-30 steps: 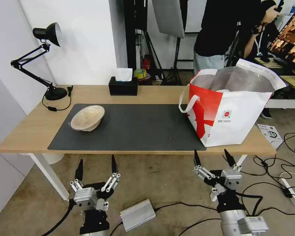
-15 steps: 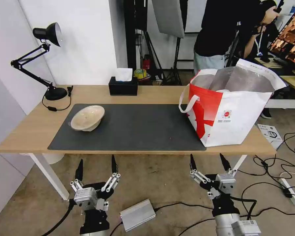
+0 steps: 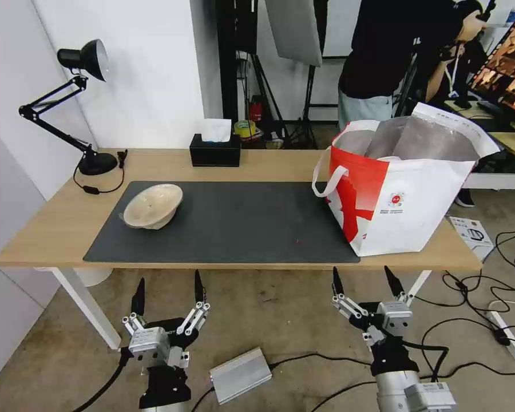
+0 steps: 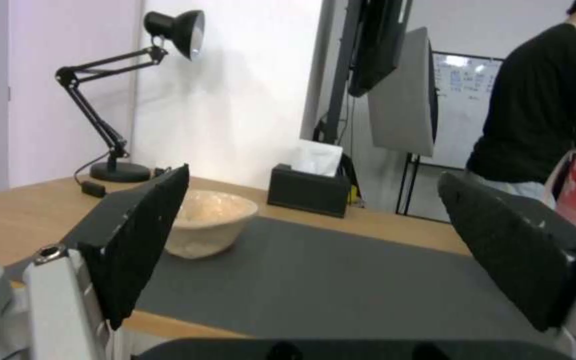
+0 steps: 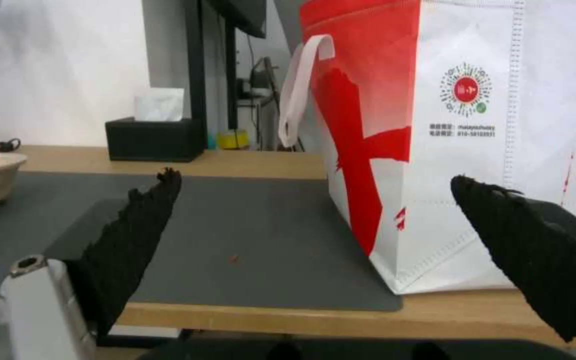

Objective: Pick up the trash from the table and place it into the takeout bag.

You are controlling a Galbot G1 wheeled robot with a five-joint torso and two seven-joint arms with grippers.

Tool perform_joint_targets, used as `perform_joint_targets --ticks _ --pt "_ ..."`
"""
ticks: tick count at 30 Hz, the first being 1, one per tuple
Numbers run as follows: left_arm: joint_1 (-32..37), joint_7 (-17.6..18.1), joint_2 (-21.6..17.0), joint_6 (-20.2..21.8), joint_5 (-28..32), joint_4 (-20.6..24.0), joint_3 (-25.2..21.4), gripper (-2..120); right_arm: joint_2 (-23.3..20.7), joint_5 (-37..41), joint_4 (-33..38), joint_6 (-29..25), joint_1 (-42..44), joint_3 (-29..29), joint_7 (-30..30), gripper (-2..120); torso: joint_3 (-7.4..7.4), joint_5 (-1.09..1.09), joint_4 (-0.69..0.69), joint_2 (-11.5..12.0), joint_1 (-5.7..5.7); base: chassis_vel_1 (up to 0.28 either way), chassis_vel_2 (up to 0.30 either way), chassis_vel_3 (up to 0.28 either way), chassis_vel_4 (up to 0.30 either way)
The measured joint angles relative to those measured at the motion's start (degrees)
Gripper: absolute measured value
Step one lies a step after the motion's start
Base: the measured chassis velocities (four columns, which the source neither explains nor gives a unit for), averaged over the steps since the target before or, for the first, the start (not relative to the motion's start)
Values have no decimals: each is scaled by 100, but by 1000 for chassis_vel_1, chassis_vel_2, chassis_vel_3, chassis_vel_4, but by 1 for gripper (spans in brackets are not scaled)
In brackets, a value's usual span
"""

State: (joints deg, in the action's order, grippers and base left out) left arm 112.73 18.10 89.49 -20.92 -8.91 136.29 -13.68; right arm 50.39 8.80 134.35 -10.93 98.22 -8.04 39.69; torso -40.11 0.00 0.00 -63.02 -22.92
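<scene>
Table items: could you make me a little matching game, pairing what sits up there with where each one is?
Things:
1. pulp bowl
2. takeout bag
3. tissue box
4. desk lamp

Places:
A. back edge of the table, behind the mat
B. left end of the mat
C. right end of the table
D. far left corner, off the mat

Pairs: 1-B, 2-C, 3-A, 4-D

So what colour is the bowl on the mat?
Beige, the bowl; best in the head view.
</scene>
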Motion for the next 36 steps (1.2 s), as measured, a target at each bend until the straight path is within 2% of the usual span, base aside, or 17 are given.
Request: perform_joint_targets --ticks 3,7,8,11,12,14,16,20,21,24,25,29,30,33,34,36 --pt "-50 2 -47 67 140 52 -68 100 0 1 0 0 -1 -1 -1 100 0 0 0 0 0 0 0 0 0" --pt "-192 123 -239 382 862 319 -267 100 -2 2 0 0 -1 -3 -2 100 0 0 0 0 0 0 0 0 0" --pt "-192 123 -239 382 862 319 -267 100 -2 2 0 0 -1 -3 -2 100 0 0 0 0 0 0 0 0 0" --pt "-274 317 -387 735 1502 593 -472 100 -2 4 0 0 -1 -3 -3 100 0 -1 0 0 0 0 0 0 0" --pt "-274 317 -387 735 1502 593 -472 100 -2 4 0 0 -1 -3 -3 100 0 -1 0 0 0 0 0 0 0" --pt "-333 501 -491 1037 2176 691 -745 100 -2 5 0 -1 -2 -5 -4 100 0 -1 0 0 0 0 0 0 0" --pt "-359 555 -520 1077 2341 691 -814 100 -2 5 0 -1 -1 -5 -4 100 0 -1 1 0 0 0 0 0 0" --pt "-541 797 -726 1239 3135 692 -1042 100 -2 5 0 -2 -1 -5 -4 100 0 -1 0 0 0 0 0 0 0" --pt "-541 797 -726 1239 3135 692 -1042 100 -2 5 0 -2 -1 -5 -4 100 0 -1 0 0 0 0 0 0 0" --pt "-753 950 -854 1340 3817 692 -1149 100 -2 5 1 -3 -2 -5 -4 100 0 -1 0 0 0 0 0 0 0" --pt "-753 950 -854 1340 3817 692 -1149 100 -2 5 1 -3 -2 -5 -4 100 0 -1 0 0 0 0 0 0 0" --pt "-1117 1307 -1019 1428 4753 695 -1533 100 -2 6 2 -4 -2 -6 -4 100 0 -1 1 0 0 0 0 0 0" --pt "-1117 1307 -1019 1428 4753 695 -1533 100 -2 6 2 -4 -2 -6 -4 100 0 -1 1 0 0 0 0 0 0" --pt "-1458 1622 -1268 1538 5589 720 -1798 100 -2 6 3 -4 -2 -6 -4 100 -1 -1 0 0 0 0 0 0 0" --pt "-1458 1622 -1268 1538 5589 720 -1798 100 -2 6 3 -4 -2 -6 -4 100 -1 -1 0 0 0 0 0 0 0" --pt "-1647 1829 -1405 1569 6078 720 -1925 100 -2 6 3 -4 -2 -6 -4 100 0 -1 0 0 0 0 0 0 0"
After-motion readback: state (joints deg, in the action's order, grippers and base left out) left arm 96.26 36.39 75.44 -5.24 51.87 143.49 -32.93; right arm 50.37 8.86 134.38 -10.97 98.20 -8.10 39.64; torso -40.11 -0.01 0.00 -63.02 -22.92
